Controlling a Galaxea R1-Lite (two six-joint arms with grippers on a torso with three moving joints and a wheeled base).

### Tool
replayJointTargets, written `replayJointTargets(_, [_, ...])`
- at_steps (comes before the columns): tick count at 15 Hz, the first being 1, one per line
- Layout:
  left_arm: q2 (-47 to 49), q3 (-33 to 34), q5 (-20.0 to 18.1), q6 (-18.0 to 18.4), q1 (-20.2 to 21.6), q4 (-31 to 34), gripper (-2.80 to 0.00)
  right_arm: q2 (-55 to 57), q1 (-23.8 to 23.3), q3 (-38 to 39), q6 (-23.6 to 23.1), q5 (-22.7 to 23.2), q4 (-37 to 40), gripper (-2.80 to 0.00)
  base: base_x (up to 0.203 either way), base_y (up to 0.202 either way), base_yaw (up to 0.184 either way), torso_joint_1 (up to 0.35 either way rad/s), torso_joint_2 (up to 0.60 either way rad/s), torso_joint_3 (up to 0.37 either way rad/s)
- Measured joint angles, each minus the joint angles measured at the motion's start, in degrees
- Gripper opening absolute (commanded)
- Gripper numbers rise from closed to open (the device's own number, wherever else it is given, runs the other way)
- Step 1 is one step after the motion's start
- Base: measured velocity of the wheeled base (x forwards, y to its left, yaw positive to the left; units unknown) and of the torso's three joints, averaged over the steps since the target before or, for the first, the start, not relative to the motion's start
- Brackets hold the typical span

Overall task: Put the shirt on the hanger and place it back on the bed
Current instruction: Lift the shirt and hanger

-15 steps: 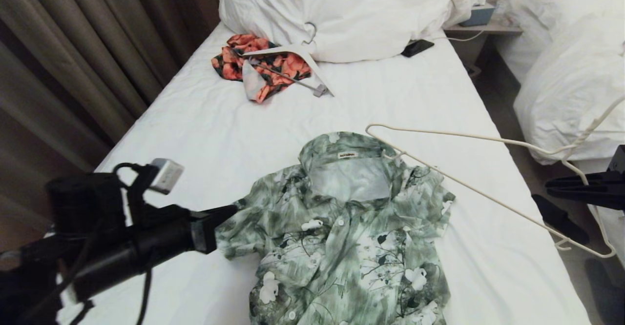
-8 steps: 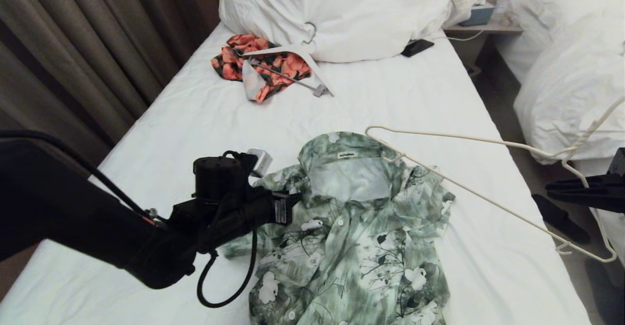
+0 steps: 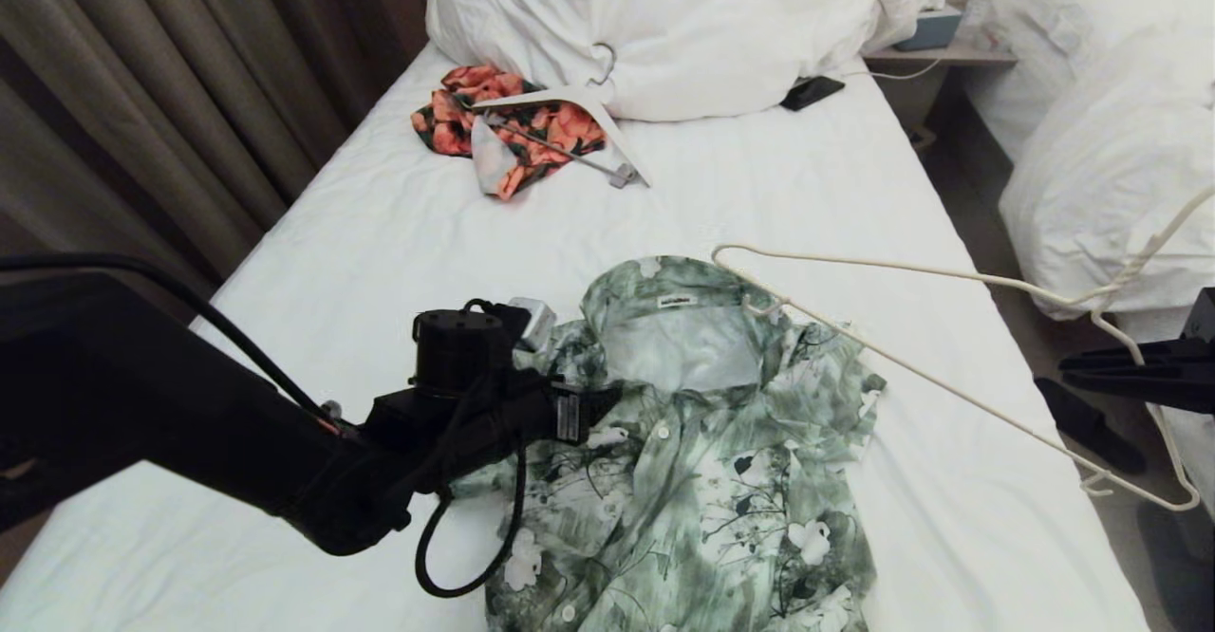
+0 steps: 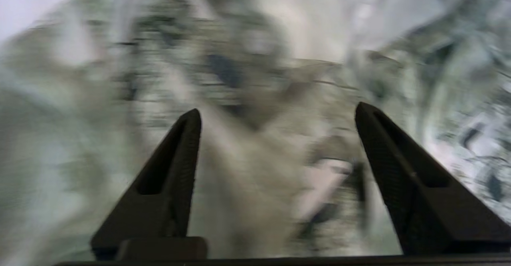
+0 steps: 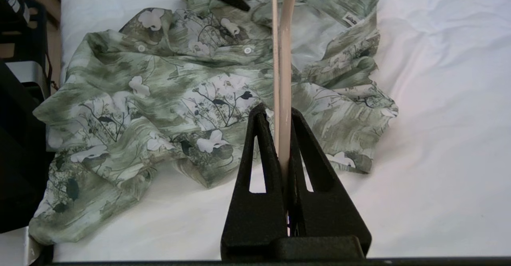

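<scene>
**Green print shirt flat on bed; hanger held at its collar; left tool over left shoulder**

Shirt (image 3: 683, 442): short-sleeved, collared, button-up, green leafy print with white flowers; lies face up and rumpled on the near half of the bed (image 3: 399, 233), collar toward the pillows (image 3: 664, 25); placket buttoned as far as visible.

Hanger (image 3: 911, 328): thin, cream-coloured; held above the bed's right side, one shoulder end at the shirt's collar, the rest running out past the bed's right edge; whether that end touches the cloth cannot be told.

Right tool (image 5: 281, 114): beyond the bed's right edge; fingers pressed together on the hanger, pinching it.

Left tool (image 4: 277, 112): reaches in from the near left, directly over the shirt's left shoulder area beside the collar; fingers spread apart, green fabric between and beneath them; contact with the cloth cannot be told.

Other items on the bed: orange-and-black floral garment (image 3: 456, 110) with a thicker white hanger (image 3: 570, 105) lying across it, near the pillows; dark phone (image 3: 812, 93) beside the pillows, toward the right edge.

Surroundings: curtains (image 3: 142, 91) along the bed's left; a second bed with a bulky duvet (image 3: 1101, 139) to the right.
</scene>
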Motion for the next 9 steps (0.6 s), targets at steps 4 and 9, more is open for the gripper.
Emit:
replayJointTargets(4, [3.41, -3.41, 4.74, 4.99, -1.76, -0.04, 0.0, -0.23, 0.09, 0.0, 0.06, 0.05, 0.02, -2.8, 0.0, 0.0, 0.0, 0.0, 0.0, 0.0])
replayJointTargets(9, [7.08, -8.28, 8.64, 11.85, 0.93, -0.21, 0.0, -0.63, 0.05, 0.2, 0.06, 0.09, 0.02, -2.8, 0.0, 0.0, 0.0, 0.0, 0.0, 0.0])
